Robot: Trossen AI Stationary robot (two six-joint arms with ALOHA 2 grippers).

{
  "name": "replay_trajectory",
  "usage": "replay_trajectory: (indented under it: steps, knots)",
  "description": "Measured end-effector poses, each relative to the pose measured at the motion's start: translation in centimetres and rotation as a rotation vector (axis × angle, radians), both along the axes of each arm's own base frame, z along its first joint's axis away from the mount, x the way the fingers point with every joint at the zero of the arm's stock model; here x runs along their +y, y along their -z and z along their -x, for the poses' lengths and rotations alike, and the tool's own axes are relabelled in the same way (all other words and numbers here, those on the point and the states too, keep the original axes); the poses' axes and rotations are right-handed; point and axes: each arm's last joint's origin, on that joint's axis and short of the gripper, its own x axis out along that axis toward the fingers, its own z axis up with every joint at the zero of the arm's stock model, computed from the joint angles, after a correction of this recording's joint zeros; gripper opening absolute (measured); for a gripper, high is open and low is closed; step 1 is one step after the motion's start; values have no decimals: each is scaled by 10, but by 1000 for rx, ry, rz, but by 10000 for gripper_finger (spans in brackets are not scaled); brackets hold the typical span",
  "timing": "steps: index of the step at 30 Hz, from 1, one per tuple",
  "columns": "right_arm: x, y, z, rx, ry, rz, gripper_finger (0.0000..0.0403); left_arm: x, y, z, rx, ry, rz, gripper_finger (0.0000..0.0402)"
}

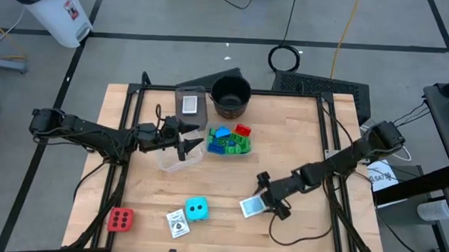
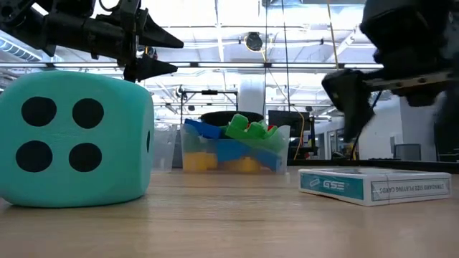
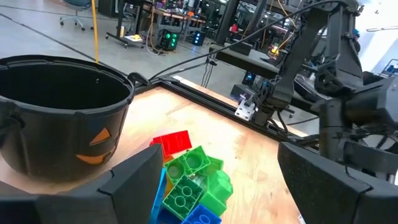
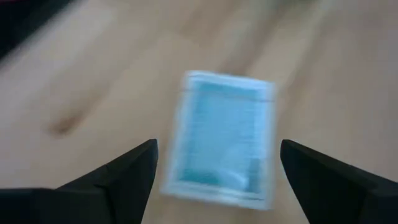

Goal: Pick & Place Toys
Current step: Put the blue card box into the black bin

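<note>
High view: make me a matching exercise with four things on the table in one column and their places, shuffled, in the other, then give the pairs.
Things:
1. red dotted cube
2. black round plastic pot
3. light-blue flat card box
4. cyan dotted cube

Places:
A. at the table's far edge, beside a clear tub
B. near the front left corner
C. just in front of the right hand, on the wood
D. near the front edge, beside a small white-bordered card

Pairs: 1-B, 2-A, 3-C, 4-D
</note>
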Motion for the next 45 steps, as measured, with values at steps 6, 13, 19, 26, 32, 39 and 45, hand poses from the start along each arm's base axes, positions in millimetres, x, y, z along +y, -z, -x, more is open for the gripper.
replay_trajectory:
  steps: [6,13,19,26,32,39,45]
  knots:
    - [7,7,-3,-57,186,103,333,0,0,0,-4,0,10,324]
    - [6,15,-1,-15,247,108,349,0,0,0,-3,-1,10,324]
    - [8,15,-1,9,245,27,350,0,1,0,4,0,11,324]
    - [10,16,1,69,339,-53,350,0,1,0,12,0,13,324]
    - [21,17,9,91,312,-55,350,0,1,0,10,-1,14,324]
    - [25,26,9,84,298,-31,350,1,1,0,9,-30,12,324]
    - [22,43,6,95,246,-81,350,2,1,1,8,-55,11,324]
